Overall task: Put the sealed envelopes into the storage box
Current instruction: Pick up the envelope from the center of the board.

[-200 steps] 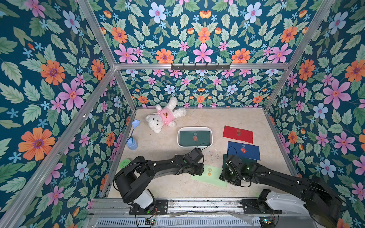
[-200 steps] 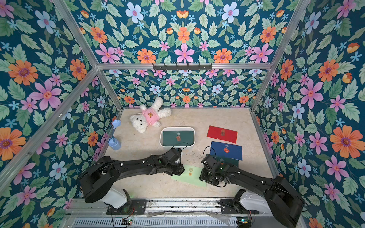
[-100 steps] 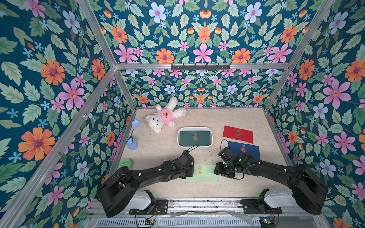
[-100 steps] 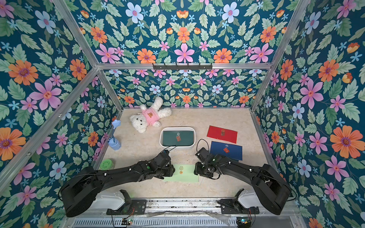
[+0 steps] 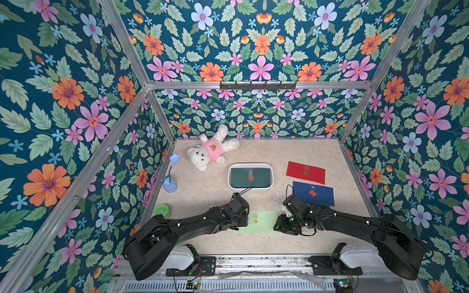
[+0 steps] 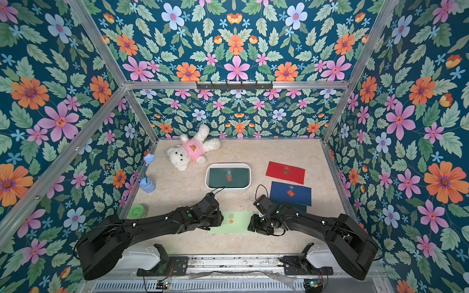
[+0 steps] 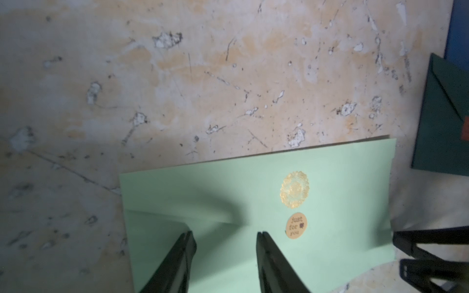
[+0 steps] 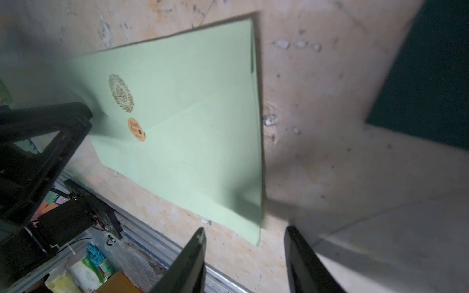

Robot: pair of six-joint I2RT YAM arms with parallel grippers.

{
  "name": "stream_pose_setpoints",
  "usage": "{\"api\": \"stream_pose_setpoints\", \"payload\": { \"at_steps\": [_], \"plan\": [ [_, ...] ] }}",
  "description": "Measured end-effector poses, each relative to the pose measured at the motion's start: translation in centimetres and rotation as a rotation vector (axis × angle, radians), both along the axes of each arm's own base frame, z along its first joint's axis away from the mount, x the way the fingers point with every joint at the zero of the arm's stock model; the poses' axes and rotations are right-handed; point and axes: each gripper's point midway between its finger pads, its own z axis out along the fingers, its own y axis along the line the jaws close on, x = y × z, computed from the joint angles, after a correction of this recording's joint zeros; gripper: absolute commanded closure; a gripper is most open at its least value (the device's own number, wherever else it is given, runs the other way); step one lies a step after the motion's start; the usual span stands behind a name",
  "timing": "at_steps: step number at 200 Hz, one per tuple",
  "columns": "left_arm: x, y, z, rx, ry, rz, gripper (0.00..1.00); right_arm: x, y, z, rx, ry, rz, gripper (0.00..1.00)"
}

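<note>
Left wrist view shows the left gripper [image 7: 224, 233] half open, tips on the light green envelope [image 7: 253, 190], gripping nothing. The envelope lies flat on the table [image 7: 228, 76], away from the storage box [image 5: 261, 187]. The right gripper [image 8: 245, 229] is open and empty by its corner. Next, an edge likely needs pinching and lifting.

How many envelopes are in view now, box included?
5. Dark green envelope in the storage box; red envelope and navy envelope right of it; second dark green envelope beside the navy; light green envelope between left gripper and right gripper. More may be hidden.

Table [image 5: 200, 186] bare between storage box [image 5: 229, 176], blue cup [image 5: 169, 186].
</note>
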Motion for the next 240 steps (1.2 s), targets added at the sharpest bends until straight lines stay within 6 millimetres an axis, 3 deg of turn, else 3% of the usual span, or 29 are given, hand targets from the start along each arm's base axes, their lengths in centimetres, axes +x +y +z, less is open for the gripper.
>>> {"api": "stream_pose_setpoints", "payload": {
  "at_steps": [48,124,171,201,218,240],
  "plan": [
    [0.0,0.0,0.0,0.005,0.004,-0.001,0.53,-0.1,1.4,0.0,0.040,0.009,0.008,0.53],
    [0.0,-0.1,0.2,-0.004,0.002,-0.001,0.53,0.9,0.3,-0.2,0.008,-0.042,-0.080,0.87],
    [-0.1,-0.1,0.4,0.007,0.013,-0.003,0.52,1.6,0.7,0.3,0.032,-0.075,-0.094,0.99],
    [-0.3,0.3,0.6,0.019,0.028,-0.004,0.50,1.8,0.9,0.6,0.047,-0.087,-0.095,1.00],
    [-0.3,0.1,1.4,0.029,0.026,-0.019,0.46,2.1,0.7,1.0,0.049,-0.096,-0.099,1.00],
    [1.1,-1.3,4.4,0.016,-0.030,-0.063,0.40,3.2,0.5,2.4,0.045,-0.148,-0.089,1.00]
  ]
}}
